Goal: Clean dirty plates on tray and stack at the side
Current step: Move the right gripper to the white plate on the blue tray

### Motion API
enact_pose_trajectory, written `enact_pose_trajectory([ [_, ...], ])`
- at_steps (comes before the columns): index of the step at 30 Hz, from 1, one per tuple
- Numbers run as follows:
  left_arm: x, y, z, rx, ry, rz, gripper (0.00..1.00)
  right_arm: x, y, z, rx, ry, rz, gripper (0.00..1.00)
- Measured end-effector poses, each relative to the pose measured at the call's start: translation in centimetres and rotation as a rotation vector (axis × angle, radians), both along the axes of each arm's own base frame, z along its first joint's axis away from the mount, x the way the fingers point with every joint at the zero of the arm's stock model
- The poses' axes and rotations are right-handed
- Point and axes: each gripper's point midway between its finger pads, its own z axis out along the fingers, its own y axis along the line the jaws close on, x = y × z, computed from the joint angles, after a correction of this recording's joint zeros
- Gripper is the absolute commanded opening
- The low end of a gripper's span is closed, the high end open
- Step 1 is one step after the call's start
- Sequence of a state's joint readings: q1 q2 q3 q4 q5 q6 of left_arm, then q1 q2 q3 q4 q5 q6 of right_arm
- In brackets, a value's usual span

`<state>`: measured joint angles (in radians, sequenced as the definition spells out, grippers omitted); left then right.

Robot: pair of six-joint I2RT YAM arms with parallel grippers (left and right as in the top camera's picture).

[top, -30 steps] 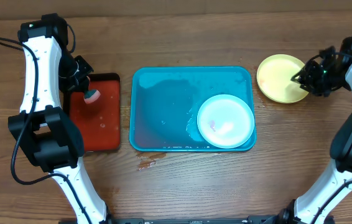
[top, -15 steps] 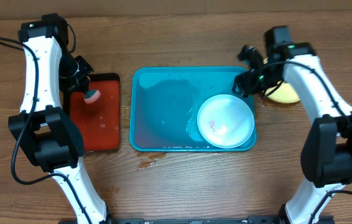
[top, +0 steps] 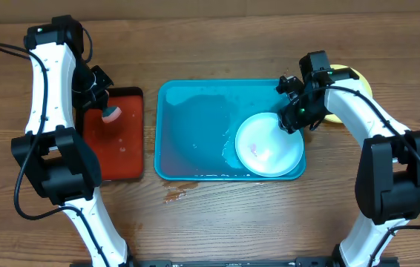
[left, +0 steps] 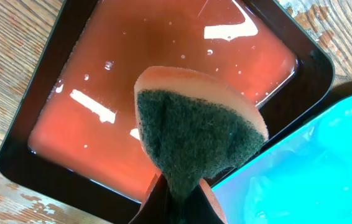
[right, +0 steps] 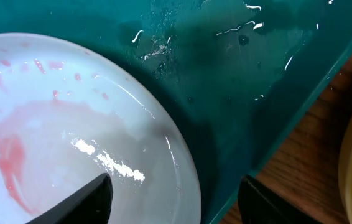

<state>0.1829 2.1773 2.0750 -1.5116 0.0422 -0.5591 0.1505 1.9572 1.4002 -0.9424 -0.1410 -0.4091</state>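
Note:
A pale blue-white plate (top: 268, 144) with pink-red smears lies in the right part of the turquoise tray (top: 195, 126). It fills the left of the right wrist view (right: 70, 143). A yellow rimmed plate (top: 338, 115) lies on the table right of the tray, mostly hidden by the right arm. My right gripper (top: 293, 121) is open, its fingers (right: 176, 202) straddling the pale plate's rim at its upper right. My left gripper (top: 100, 100) is shut on a sponge (left: 194, 134), green scouring side up, held above the red-brown tray (left: 132, 93).
The red-brown, black-rimmed tray (top: 113, 141) holds liquid and stands left of the turquoise tray. The turquoise tray's floor (right: 244, 74) is wet. A wet stain (top: 176, 195) marks the wood in front of the turquoise tray.
My right arm has swung left from the yellow plate beside the tray to the pale plate's rim in the tray. The left arm and sponge have not moved.

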Motion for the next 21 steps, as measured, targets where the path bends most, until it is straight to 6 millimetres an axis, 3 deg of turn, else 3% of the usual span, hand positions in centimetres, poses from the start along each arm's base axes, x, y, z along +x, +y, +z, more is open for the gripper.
enact_pose_trajectory([
  [9, 0.0, 0.0, 0.0, 0.000, 0.000, 0.000, 0.04, -0.3, 0.0, -1.3, -0.001, 0.034, 0.007, 0.59],
  [16, 0.0, 0.0, 0.0, 0.000, 0.000, 0.000, 0.04, -1.2, 0.2, -1.9, 0.007, 0.082, 0.008, 0.40],
  [21, 0.0, 0.0, 0.0, 0.000, 0.000, 0.000, 0.04, -2.3, -0.1, -2.0, -0.007, 0.131, -0.011, 0.40],
])
